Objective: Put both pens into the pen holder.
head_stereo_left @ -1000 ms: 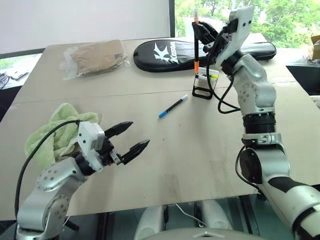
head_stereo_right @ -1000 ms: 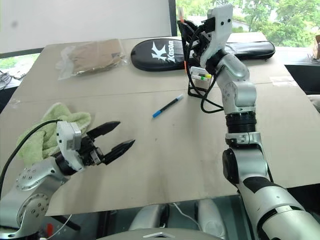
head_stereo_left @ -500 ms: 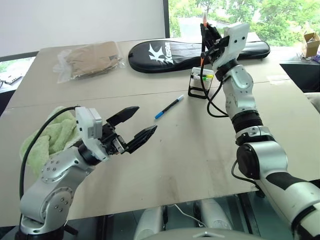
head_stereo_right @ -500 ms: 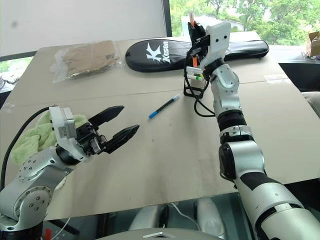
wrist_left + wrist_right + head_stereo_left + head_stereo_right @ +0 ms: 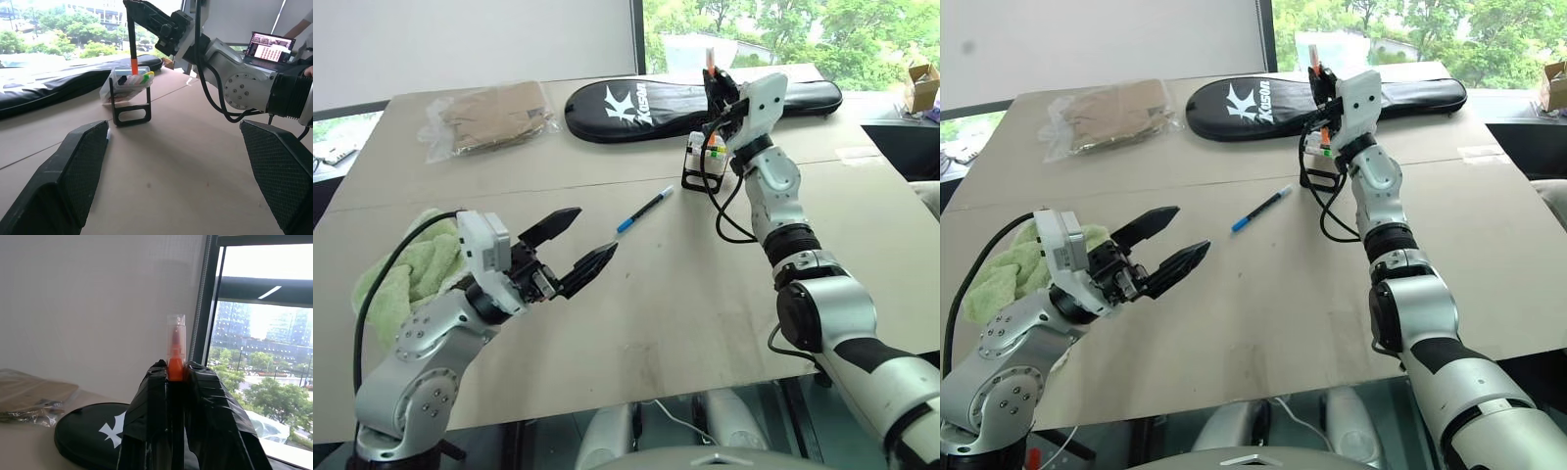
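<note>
The pen holder (image 5: 703,163), a small black frame with clear walls and coloured capped pens inside, stands at the table's far middle in front of the racket bag. My right gripper (image 5: 717,82) is directly above it, shut on the orange-ended marker (image 5: 132,41), which hangs upright. The marker's lower orange end is at the holder's open top (image 5: 130,78). In the right wrist view the black fingers (image 5: 151,406) clamp the marker's upper orange end (image 5: 175,363). The blue-capped pen (image 5: 644,210) lies flat on the table between the two arms. My left gripper (image 5: 594,231) hovers open and empty over the near left of the table.
A long black racket bag (image 5: 636,101) lies across the far edge. A plastic bag with something brown in it (image 5: 494,113) sits at the far left. A green towel (image 5: 399,279) is bunched beside my left arm. A laptop (image 5: 270,45) stands off to the right.
My right gripper has come down with the marker, bringing its lower end from above the holder to the holder's top. The camera shifted. My left gripper stayed open in about the same place.
</note>
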Robot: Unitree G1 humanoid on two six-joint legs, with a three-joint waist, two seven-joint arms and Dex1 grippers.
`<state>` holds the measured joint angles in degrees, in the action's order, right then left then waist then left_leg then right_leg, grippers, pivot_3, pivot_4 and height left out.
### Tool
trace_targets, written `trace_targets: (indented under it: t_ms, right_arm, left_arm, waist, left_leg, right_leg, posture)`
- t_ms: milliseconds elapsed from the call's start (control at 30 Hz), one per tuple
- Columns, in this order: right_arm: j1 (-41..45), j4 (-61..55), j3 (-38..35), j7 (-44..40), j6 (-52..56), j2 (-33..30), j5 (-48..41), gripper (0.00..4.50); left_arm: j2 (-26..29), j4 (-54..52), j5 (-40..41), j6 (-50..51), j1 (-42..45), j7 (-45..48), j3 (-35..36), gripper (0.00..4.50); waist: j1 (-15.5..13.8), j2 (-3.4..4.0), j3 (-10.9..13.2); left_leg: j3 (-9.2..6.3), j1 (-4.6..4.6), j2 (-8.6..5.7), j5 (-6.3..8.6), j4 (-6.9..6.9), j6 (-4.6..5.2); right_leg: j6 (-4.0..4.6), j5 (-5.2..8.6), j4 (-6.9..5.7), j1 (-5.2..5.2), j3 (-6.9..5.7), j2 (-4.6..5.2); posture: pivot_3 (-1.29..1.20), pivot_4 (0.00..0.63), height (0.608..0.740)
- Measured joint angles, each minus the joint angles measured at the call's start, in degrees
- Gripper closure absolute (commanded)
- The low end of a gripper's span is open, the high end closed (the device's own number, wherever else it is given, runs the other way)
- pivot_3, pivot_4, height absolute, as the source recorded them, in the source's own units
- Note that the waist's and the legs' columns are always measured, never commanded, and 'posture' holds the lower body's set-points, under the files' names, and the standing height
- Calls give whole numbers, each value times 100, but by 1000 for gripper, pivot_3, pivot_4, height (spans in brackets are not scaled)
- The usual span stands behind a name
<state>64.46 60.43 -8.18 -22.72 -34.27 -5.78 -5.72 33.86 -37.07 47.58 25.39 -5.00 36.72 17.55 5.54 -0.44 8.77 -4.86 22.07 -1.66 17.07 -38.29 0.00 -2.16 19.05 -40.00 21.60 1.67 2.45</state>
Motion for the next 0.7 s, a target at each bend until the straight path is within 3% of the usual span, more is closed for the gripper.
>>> trace_targets:
  t_ms: [267,567,633,700]
  right_arm:
    - [-15,123,-15,-75,-272,3,-45,41]
    - [-1058,-1313,48,-71,71,-121,-129,41]
    - [-1420,-2014,89,-54,451,-214,-147,41]
    - [-2096,-3446,277,-189,1341,-412,-309,41]
  left_arm:
    - [23,232,-201,-69,40,69,-8,0]
    - [24,892,-836,43,718,-118,-497,0]
    - [104,1057,-1059,235,1072,-251,-729,0]
    - [286,1470,-1674,993,1925,-809,-1304,0]
  waist:
    - [2,0,0]
    - [-33,0,0]
    - [-53,0,-1]
    - [-129,2,-1]
  left_leg:
    - [2,-2,0,0,0,0]
    - [-2,1,-2,0,-1,0]
    - [-9,1,-1,0,-2,0]
    - [-11,1,-2,0,-3,0]
  right_leg:
    - [0,0,-1,-1,-1,0]
    - [0,0,-1,-3,-1,2]
    - [0,0,-5,-3,-3,2]
    - [0,0,-12,-3,1,0]
  posture:
    - [0,150,740]
    - [0,150,740]
    - [0,150,740]
    - [0,150,740]
